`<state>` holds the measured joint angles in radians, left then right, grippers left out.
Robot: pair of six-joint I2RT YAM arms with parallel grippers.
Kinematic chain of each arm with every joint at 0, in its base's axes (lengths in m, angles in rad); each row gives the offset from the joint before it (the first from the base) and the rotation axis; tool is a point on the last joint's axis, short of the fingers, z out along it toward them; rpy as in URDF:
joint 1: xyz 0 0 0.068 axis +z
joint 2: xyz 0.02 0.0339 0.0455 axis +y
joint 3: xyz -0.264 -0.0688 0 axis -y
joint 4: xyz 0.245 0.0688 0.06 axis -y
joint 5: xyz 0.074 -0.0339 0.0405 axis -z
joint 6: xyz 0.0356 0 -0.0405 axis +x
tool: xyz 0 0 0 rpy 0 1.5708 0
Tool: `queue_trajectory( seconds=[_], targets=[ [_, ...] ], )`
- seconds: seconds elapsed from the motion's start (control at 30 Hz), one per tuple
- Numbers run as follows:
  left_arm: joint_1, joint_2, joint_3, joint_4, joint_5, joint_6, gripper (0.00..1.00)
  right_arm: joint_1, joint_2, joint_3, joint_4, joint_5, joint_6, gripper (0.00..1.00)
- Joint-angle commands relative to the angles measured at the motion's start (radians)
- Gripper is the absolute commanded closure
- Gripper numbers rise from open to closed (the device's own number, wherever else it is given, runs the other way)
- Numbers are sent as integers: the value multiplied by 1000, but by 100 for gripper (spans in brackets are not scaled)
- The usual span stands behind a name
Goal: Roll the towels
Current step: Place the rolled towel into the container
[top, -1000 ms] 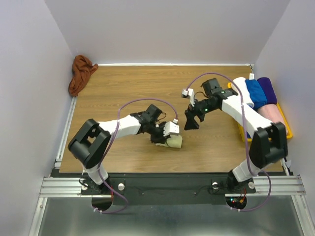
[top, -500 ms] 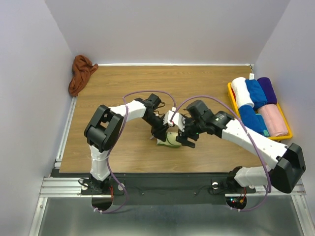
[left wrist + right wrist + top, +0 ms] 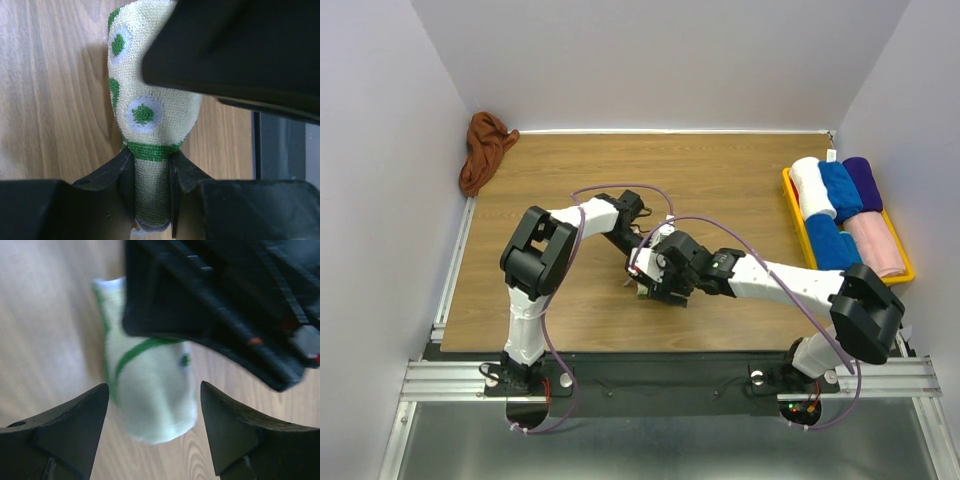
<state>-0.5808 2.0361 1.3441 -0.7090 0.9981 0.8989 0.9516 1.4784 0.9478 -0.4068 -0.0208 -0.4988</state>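
The cream towel (image 3: 145, 105) with green patches is a tight roll lying on the wooden table (image 3: 550, 190), mostly hidden under both grippers in the top view. My left gripper (image 3: 150, 195) is shut on one end of it, the cloth squeezed between its fingers. My right gripper (image 3: 154, 390) hovers over the roll's other end (image 3: 150, 390), open, with a finger on each side and a gap to the cloth. From above the two grippers (image 3: 660, 278) overlap. The rust-brown towel (image 3: 483, 150) lies crumpled at the back left corner, far from both grippers.
A yellow tray (image 3: 910, 271) at the right edge holds rolled towels: white (image 3: 810, 185), blue (image 3: 840, 188), purple (image 3: 865, 180), pink (image 3: 876, 242) and another blue (image 3: 830, 245). White walls close in the table at the back and both sides.
My right arm swung from the right middle of the table leftward and down over the cream roll, its jaws narrowing a little. My left arm turned but kept its grip on the roll.
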Motion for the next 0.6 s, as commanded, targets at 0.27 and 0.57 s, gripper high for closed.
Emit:
queue_trajectory(
  seconds=[0.27,0.57],
  targets=[
    [19,101,18,-150,-107,89,82,27,39,-90,226,60,11,21],
    [22,116,35,-188,-96,123,80,27,97,-121,247,39,5,33]
  ],
)
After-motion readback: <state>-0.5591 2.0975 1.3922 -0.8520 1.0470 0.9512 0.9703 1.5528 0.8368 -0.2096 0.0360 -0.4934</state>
